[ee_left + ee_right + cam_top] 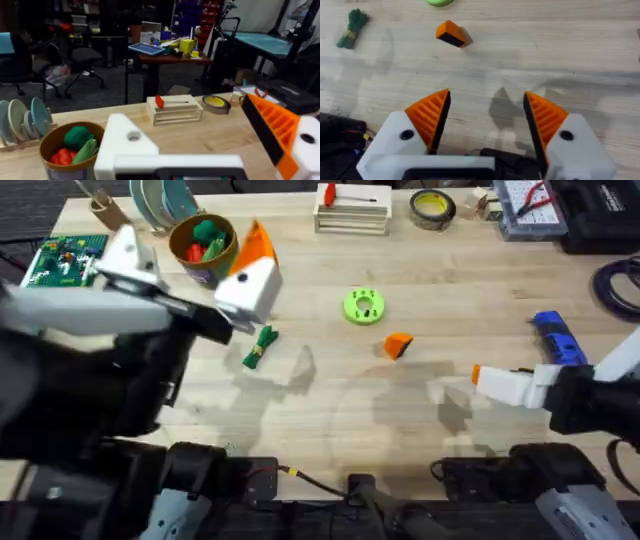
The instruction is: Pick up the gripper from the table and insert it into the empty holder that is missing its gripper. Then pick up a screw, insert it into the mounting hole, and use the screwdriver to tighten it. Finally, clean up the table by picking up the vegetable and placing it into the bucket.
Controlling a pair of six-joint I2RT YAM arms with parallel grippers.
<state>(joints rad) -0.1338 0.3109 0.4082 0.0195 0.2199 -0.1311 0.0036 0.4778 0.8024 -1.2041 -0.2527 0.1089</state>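
The small orange wedge-shaped plastic fingertip (398,345) lies loose on the pale wooden counter (450,290), near the middle, just toward 4 o'clock of the bright green round disc (363,306). In the right wrist view the same orange wedge (450,33) shows a dark face and rests apart from everything else.

The left arm's gripper (190,280) hangs raised over the left part of the counter, with its jaws spread wide. One side carries an orange ribbed pad (270,127) on its white block; the other side is a bare white angular plastic finger base (127,145) with an open screw hole and no orange pad. It holds nothing.

The right arm's gripper (487,117) sits low at 4 o'clock of the counter, both orange ribbed pads in place, jaws wide apart and empty.

The small dark-green leafy toy vegetable (262,346) lies on the counter at 8 o'clock of the green disc, below the left gripper. The round olive-gold tin can (203,246) stands at about 10 o'clock of the counter and already contains green and red toy items. The blue pen-shaped screwdriver (556,340) lies near the right edge, at 3 o'clock. A white slatted rack (352,214) stands at 12 o'clock, with a roll of yellow tape (433,208) just beside it.
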